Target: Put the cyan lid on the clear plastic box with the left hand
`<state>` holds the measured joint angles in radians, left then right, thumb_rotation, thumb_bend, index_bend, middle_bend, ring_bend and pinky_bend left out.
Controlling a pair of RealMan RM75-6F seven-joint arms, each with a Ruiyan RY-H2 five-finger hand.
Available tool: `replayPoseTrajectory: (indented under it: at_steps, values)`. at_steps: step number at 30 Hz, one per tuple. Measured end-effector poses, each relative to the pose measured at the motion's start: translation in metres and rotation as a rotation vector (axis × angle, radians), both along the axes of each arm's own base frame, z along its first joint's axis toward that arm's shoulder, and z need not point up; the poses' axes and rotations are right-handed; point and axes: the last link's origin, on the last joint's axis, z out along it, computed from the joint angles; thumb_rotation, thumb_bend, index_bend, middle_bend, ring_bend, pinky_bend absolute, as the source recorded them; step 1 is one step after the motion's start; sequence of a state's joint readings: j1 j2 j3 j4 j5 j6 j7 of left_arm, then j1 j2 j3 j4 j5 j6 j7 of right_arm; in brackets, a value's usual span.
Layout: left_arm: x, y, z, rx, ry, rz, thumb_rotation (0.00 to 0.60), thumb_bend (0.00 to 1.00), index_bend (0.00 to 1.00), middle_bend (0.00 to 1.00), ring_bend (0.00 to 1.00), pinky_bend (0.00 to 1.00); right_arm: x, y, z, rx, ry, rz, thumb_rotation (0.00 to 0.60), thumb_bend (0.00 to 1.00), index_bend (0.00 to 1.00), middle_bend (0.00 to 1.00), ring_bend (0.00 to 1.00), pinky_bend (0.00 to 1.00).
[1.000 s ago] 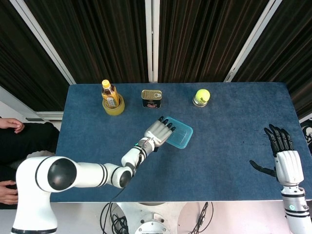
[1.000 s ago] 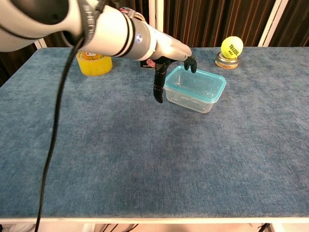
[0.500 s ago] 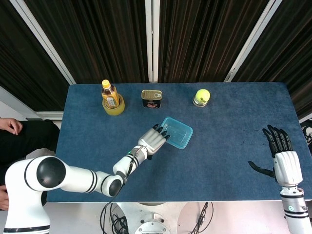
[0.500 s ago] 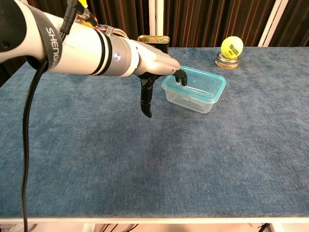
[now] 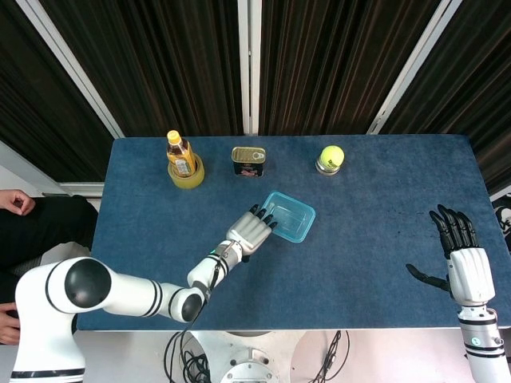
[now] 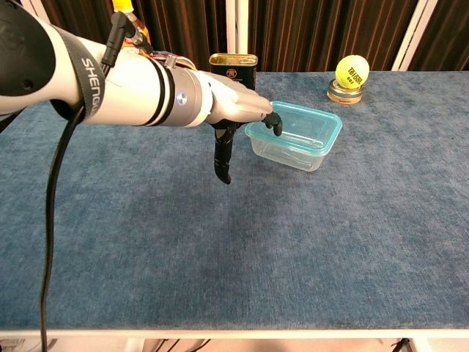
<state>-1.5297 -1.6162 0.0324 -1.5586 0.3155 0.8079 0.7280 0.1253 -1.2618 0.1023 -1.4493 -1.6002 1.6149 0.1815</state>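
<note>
- The left hand [image 5: 249,233] holds nothing; its fingers are stretched out flat, and the fingertips [image 6: 274,123] reach the near-left corner of the cyan lid [image 5: 289,211].
- The lid sits on top of the clear plastic box [image 6: 294,149], just ahead of that hand.
- Beyond the hand, along the table's far edge, stand a tin can [image 5: 248,161], a bottle [image 5: 180,154] and a tennis ball [image 5: 331,155].
- The right hand [image 5: 461,254] hangs far off to the side with its fingers spread, holding nothing.

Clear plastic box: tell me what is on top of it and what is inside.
The cyan lid sits on top of the clear plastic box, with the left robot hand at its near-left corner. Through the walls nothing shows inside; the stretch behind the fingertips is covered.
</note>
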Motion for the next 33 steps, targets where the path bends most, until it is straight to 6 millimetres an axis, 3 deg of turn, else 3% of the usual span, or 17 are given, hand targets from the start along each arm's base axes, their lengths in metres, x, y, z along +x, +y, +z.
replayPoseTrajectory:
  at_steps: [10, 14, 17, 20, 24, 26, 30, 33]
  values:
    - [0.011, 0.003, 0.014, 0.032, -0.081, -0.02, 0.6, 0.0, 0.13, 0.09, 0.0, 0.04, -0.001, 0.001, 0.003, -0.008, 0.0, 0.001, 0.6, 0.02, 0.0, 0.0, 0.0, 0.0]
    - [0.01, 0.009, 0.031, 0.075, -0.172, -0.001, 0.6, 0.0, 0.13, 0.09, 0.0, 0.04, -0.003, 0.001, 0.007, -0.006, 0.006, -0.004, 0.6, 0.02, 0.0, 0.0, 0.0, 0.0]
    - [-0.003, 0.018, 0.053, 0.127, -0.246, 0.036, 0.6, 0.0, 0.13, 0.09, 0.0, 0.04, -0.006, 0.001, 0.014, -0.003, 0.014, -0.012, 0.6, 0.02, 0.0, 0.0, 0.0, 0.0]
    - [-0.027, 0.024, 0.078, 0.195, -0.299, 0.077, 0.6, 0.0, 0.13, 0.09, 0.0, 0.04, -0.009, 0.0, 0.022, 0.002, 0.017, -0.021, 0.6, 0.02, 0.0, 0.0, 0.0, 0.0]
    - [-0.076, 0.024, 0.11, 0.293, -0.356, 0.164, 0.6, 0.0, 0.14, 0.09, 0.0, 0.04, -0.013, 0.0, 0.029, 0.003, 0.002, -0.034, 0.6, 0.03, 0.0, 0.0, 0.0, 0.0]
    - [-0.1, 0.02, 0.123, 0.334, -0.378, 0.207, 0.6, 0.0, 0.15, 0.09, 0.0, 0.04, -0.015, 0.0, 0.032, 0.003, -0.01, -0.04, 0.6, 0.03, 0.0, 0.01, 0.0, 0.0]
    - [-0.156, 0.005, 0.152, 0.454, -0.438, 0.291, 0.6, 0.0, 0.16, 0.1, 0.0, 0.04, -0.022, 0.002, 0.035, 0.031, -0.014, -0.067, 0.6, 0.03, 0.0, 0.12, 0.0, 0.0]
    - [-0.197, -0.009, 0.173, 0.557, -0.491, 0.333, 0.6, 0.0, 0.17, 0.11, 0.0, 0.03, -0.028, 0.002, 0.036, 0.074, 0.004, -0.094, 0.6, 0.03, 0.0, 0.12, 0.0, 0.0]
